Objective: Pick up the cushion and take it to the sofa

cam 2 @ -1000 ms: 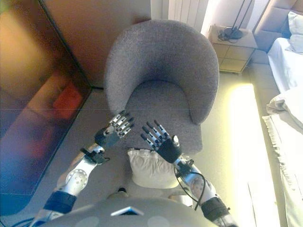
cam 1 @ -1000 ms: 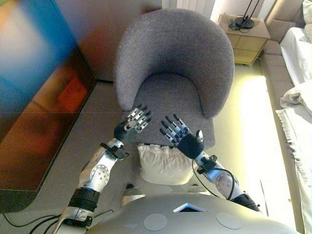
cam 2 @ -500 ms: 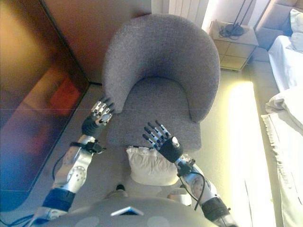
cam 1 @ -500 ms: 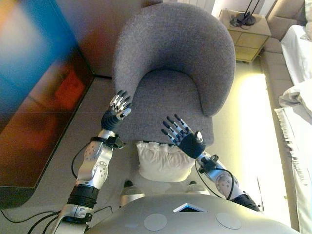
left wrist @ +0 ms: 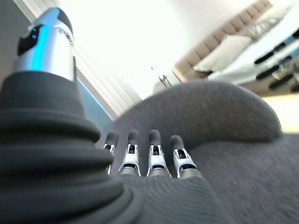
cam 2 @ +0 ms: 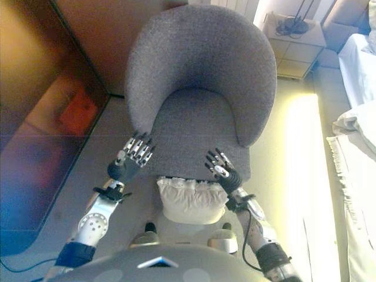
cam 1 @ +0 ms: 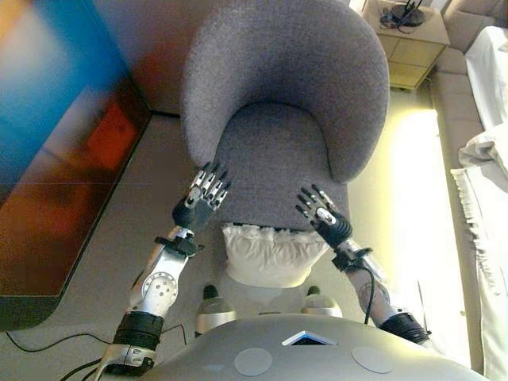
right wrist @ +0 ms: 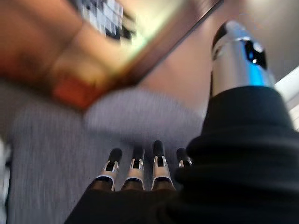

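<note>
A white frilled cushion (cam 1: 271, 254) lies on the floor against the front of a grey armchair (cam 1: 278, 119); it also shows in the right eye view (cam 2: 191, 200). My left hand (cam 1: 202, 198) is open, fingers straight, held above the chair's front left edge, left of the cushion. My right hand (cam 1: 321, 216) is open, fingers straight, above the chair's front right edge, just past the cushion's right corner. Neither hand touches the cushion. In the left wrist view my fingers (left wrist: 152, 154) point at the chair seat. In the right wrist view my fingers (right wrist: 135, 168) point across the grey seat.
A dark glossy screen (cam 1: 55, 143) stands on the left. A wooden bedside table (cam 1: 409, 36) with a black lamp base is at the back right. A bed with white linen (cam 1: 488, 159) runs along the right, with lit floor between it and the chair.
My left hand moved right, back toward the seat's front edge. My right hand moved right and turned edge-on. The camera tilted, so the chair sits higher and closer in view.
</note>
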### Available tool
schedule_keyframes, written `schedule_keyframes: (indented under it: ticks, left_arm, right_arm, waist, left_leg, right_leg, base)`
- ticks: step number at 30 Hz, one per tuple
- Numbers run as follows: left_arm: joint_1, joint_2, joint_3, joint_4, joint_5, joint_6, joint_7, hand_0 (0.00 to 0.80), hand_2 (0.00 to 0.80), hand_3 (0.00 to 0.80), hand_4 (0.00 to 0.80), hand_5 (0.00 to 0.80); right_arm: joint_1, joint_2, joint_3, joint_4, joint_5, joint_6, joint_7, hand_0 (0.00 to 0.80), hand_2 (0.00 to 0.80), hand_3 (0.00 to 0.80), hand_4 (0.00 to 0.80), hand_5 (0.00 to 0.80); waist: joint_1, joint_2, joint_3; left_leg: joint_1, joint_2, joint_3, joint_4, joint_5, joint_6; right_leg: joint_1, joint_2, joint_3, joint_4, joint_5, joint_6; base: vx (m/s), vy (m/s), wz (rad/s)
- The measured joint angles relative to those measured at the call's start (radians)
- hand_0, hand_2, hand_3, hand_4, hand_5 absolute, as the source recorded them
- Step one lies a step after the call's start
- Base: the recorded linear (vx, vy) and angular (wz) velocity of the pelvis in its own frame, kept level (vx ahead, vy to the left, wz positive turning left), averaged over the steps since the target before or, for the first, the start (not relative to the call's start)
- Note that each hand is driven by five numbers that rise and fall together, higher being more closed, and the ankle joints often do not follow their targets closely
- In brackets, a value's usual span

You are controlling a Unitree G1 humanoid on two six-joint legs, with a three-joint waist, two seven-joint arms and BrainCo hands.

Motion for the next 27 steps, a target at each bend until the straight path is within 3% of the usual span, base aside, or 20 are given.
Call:
schedule_keyframes:
  ticks: [9,16,18,22,27]
  left_arm:
    - [0.029,-0.059,-0.001,0.025,-0.182,0.145,-0.223,0.000,0.000,0.000,0.000,0.000]
    - [0.028,-0.055,-0.007,0.027,-0.191,0.151,-0.303,0.000,0.000,0.000,0.000,0.000]
    - [0.027,-0.043,-0.015,0.030,-0.116,0.082,-0.258,0.000,0.000,0.000,0.000,0.000]
    - [0.018,0.011,-0.019,0.076,0.163,-0.070,0.001,0.000,0.000,0.000,0.000,0.000]
    - [0.016,0.058,-0.001,0.138,0.442,-0.148,0.299,0.000,0.000,0.000,0.000,0.000]
  right_arm:
    - [-0.005,-0.007,0.000,0.000,-0.044,-0.020,-0.056,0.000,0.000,0.000,0.000,0.000]
    - [-0.005,-0.005,0.000,0.000,-0.061,-0.022,-0.058,0.000,0.000,0.000,0.000,0.000]
    - [-0.005,-0.005,-0.001,0.000,-0.071,-0.022,-0.073,0.000,0.000,0.000,0.000,0.000]
    - [-0.002,-0.004,-0.008,0.006,-0.143,-0.021,-0.160,0.000,0.000,0.000,0.000,0.000]
    - [-0.002,-0.007,-0.044,0.127,-0.248,-0.021,-0.271,0.000,0.000,0.000,0.000,0.000]
  waist:
    - [0.022,0.003,0.009]
    - [0.022,0.003,0.009]
    - [0.022,0.003,0.009]
    - [0.021,0.002,0.008]
    - [0.024,0.003,0.011]
  left_leg:
    - [-0.003,0.000,-0.014,0.000,0.000,0.000]
    - [-0.011,-0.002,-0.027,0.000,0.001,0.001]
    - [-0.011,-0.002,-0.027,0.000,0.001,0.001]
    - [-0.010,-0.002,-0.027,0.000,0.001,0.001]
    - [-0.019,-0.003,-0.029,0.005,0.001,0.001]
  right_leg:
    - [0.009,0.000,-0.014,0.000,-0.001,0.000]
    - [0.011,-0.001,-0.025,0.000,-0.002,0.000]
    - [0.011,-0.001,-0.025,0.000,-0.002,0.000]
    - [0.013,-0.001,-0.025,0.000,-0.002,0.000]
    - [0.009,-0.004,-0.025,0.001,-0.002,0.000]
  base:
    - [-0.003,-0.002,0.03]
    - [0.019,-0.003,0.05]
    - [0.065,0.007,0.00]
    - [0.074,0.019,0.00]
    - [0.010,0.004,0.00]
